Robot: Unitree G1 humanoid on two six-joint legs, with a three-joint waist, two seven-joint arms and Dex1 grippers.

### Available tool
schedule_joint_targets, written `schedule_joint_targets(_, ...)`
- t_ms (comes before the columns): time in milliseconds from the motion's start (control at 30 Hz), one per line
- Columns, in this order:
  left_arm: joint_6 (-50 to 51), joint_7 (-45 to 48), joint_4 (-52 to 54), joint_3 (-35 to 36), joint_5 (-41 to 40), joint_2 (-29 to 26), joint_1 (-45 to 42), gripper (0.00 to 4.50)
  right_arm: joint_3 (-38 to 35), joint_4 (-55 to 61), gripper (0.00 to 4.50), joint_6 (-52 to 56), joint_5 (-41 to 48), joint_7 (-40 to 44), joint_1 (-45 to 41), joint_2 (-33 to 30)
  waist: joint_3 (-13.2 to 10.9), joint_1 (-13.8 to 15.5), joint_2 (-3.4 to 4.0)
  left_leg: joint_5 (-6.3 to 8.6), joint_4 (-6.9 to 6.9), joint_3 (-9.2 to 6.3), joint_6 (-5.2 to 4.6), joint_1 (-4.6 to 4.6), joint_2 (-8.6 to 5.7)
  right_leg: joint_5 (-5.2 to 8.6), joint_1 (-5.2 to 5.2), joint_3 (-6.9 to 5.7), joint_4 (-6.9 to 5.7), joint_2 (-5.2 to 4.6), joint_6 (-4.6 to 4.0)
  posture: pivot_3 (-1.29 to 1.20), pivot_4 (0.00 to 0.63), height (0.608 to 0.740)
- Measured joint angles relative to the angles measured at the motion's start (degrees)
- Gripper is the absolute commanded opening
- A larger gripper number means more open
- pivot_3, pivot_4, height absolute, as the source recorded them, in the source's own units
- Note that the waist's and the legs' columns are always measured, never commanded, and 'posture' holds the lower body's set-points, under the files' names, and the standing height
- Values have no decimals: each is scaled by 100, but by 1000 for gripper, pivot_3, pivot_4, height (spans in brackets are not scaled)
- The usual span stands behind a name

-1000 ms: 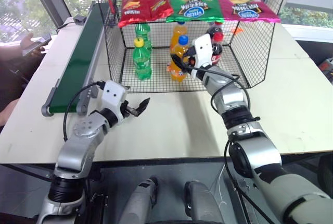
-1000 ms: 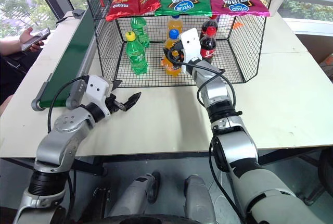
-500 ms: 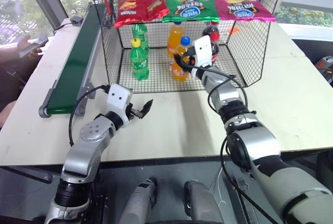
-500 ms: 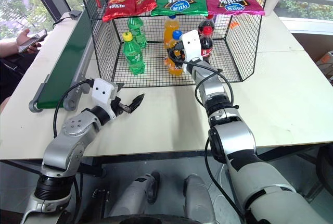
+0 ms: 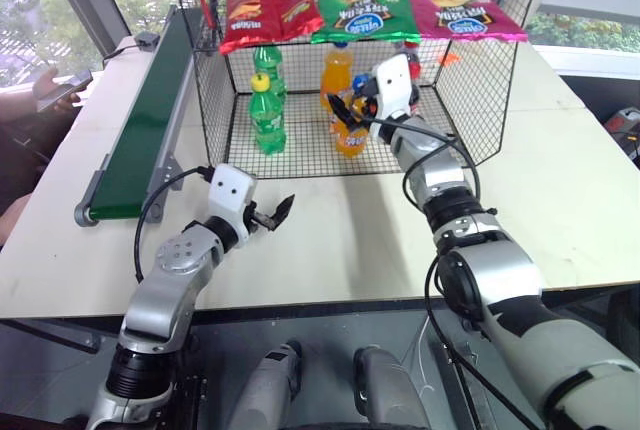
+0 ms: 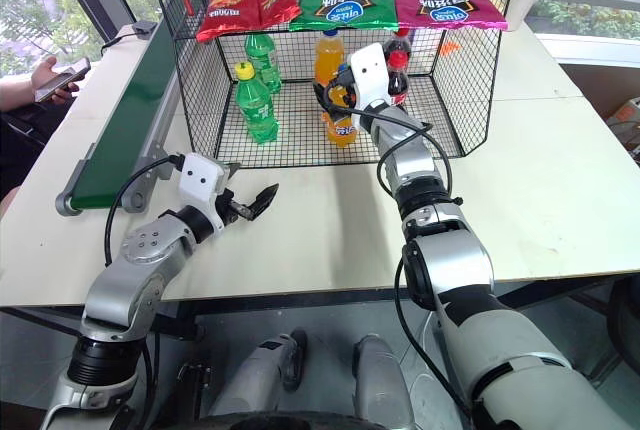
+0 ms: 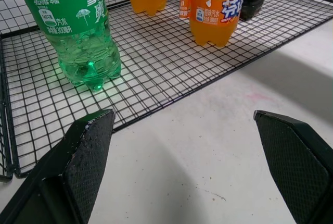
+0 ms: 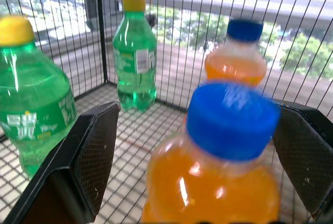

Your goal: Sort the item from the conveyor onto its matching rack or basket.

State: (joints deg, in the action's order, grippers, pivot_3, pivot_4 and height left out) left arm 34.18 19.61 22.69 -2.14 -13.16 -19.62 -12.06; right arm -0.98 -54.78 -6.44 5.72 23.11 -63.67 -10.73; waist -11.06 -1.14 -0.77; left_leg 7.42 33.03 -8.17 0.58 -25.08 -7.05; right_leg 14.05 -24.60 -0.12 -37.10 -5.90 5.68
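Observation:
The item, a small orange soda bottle (image 5: 347,133) with a blue cap (image 8: 232,119), stands upright on the grid floor of the black wire cage (image 5: 482,100). My right gripper (image 5: 352,102) reaches into the cage, open. Its fingers (image 8: 89,153) stand on either side of the bottle's neck and cap, apart from them. My left gripper (image 5: 272,212) is open and holds nothing, low over the white table in front of the cage. The dark green conveyor (image 5: 150,115) runs along the table's left side with nothing on its belt.
In the cage a second orange bottle (image 5: 338,65) stands behind the item, two green bottles (image 5: 268,115) to the left, two cola bottles (image 5: 411,58) at the right. Snack bags (image 5: 275,10) lie across the cage top. A person's hand with a phone (image 6: 60,75) is at the far left.
My right gripper has opened off the orange bottle, which now stands free on the cage floor. The left arm has moved a little to the right. The camera view shifted a little.

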Motion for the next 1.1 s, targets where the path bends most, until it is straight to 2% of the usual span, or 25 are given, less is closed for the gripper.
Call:
schedule_joint_targets(167, -72, 24, -15, -27, 3, 69, 5, 4500, 7, 588, 4458, 221, -100, 2, 207, -315, 0, 27, 0, 0, 0, 2, 1, 0, 0, 0, 1, 1, 2, -1, -1, 0, 150, 739)
schedule_joint_targets(300, -198, 113, -76, -86, 17, 66, 25, 4500, 52, 1549, 4458, 631, -115, 85, 659, -505, 0, 21, 0, 0, 0, 2, 0, 0, 1, 1, 0, 3, 1, -1, -1, 0, 150, 739)
schedule_joint_targets(433, -232, 278, -97, -111, -46, 57, 48, 4500, 211, 3126, 4458, 1555, -1, 628, 1541, -905, 0, 36, 0, 1, 0, 2, 0, -1, 2, 2, 1, 3, 2, -2, -2, 0, 150, 739)
schedule_joint_targets(600, -249, 465, -19, -20, -302, 76, 118, 4500, 478, 5257, 4458, 3058, 738, 1646, 2742, -1349, 1, 34, 0, 7, 0, 3, 7, -1, 3, 11, 1, 3, 2, -7, -14, 0, 150, 739)
schedule_joint_targets(633, -246, 516, 3, 0, -364, 73, 135, 4500, 513, 5705, 4458, 3319, 873, 1769, 3035, -1453, 1, 38, 0, 8, 0, 3, 9, -1, 3, 11, 1, 3, 3, -9, -15, 0, 150, 739)
schedule_joint_targets(733, -234, 561, 31, 84, -422, 55, 231, 4500, 605, 6069, 4458, 3664, 1028, 1888, 3370, -1509, 1, 12, 0, 10, 5, 13, 11, 0, 6, 11, 2, 3, 5, -18, -15, 0, 150, 739)
schedule_joint_targets(767, -222, 618, 79, 154, -605, 80, 404, 4500, 623, 6725, 4458, 3969, 1149, 1875, 3865, -1588, 10, 51, -4, 11, 5, 6, 12, 3, 10, 16, 13, 0, 10, -22, -11, 0, 150, 739)
schedule_joint_targets(933, -205, 625, 48, 200, -730, 88, 575, 4500, 678, 7030, 4458, 4445, 1257, 1744, 4384, -1588, 8, 59, -3, 11, 6, 10, 12, -1, 7, 15, 10, 0, 16, -27, -12, 0, 150, 739)
schedule_joint_targets(1100, -199, 640, 48, 196, -778, 75, 586, 4500, 657, 7089, 4458, 4607, 1308, 1638, 4518, -1591, 9, 50, -3, 11, 6, 10, 12, -1, 8, 19, 10, -1, 16, -28, -4, 0, 150, 739)
